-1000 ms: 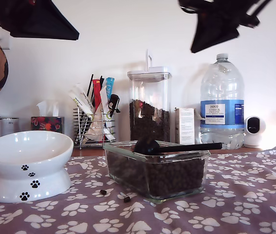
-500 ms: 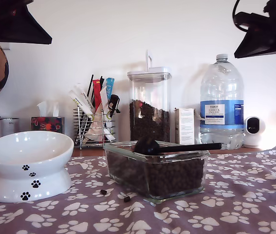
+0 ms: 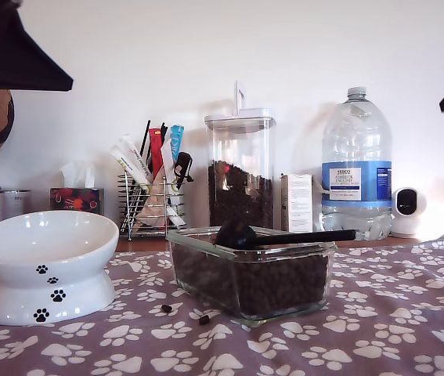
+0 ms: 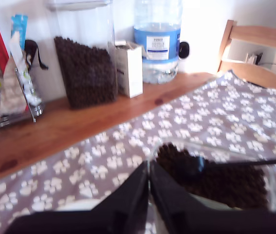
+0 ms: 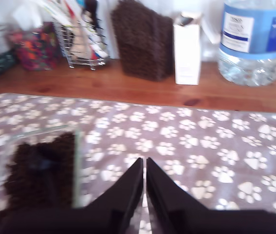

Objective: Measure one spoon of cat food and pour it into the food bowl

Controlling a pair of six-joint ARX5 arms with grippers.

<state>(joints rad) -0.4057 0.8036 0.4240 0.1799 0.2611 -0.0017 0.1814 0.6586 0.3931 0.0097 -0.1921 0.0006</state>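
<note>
- Spoon [image 3: 241,233]: small black scoop w/ round deep bowl, thin straight handle; lies on cat food [image 3: 268,286], handle resting over rim of glass dish [image 3: 206,258].
- Cat food: dark, near-black pellets filling the dish; two stray pellets on cloth [image 3: 378,329] just beside it.
- My first gripper [image 4: 148,183]: jaws pressed together, empty, above the dish's near edge, spoon just beyond its tips.
- My second gripper [image 5: 144,168]: jaws together, empty, over cloth beside the dish.
- Food bowl [image 3: 45,262]: white, black paw prints on its base, beside the dish.
</note>
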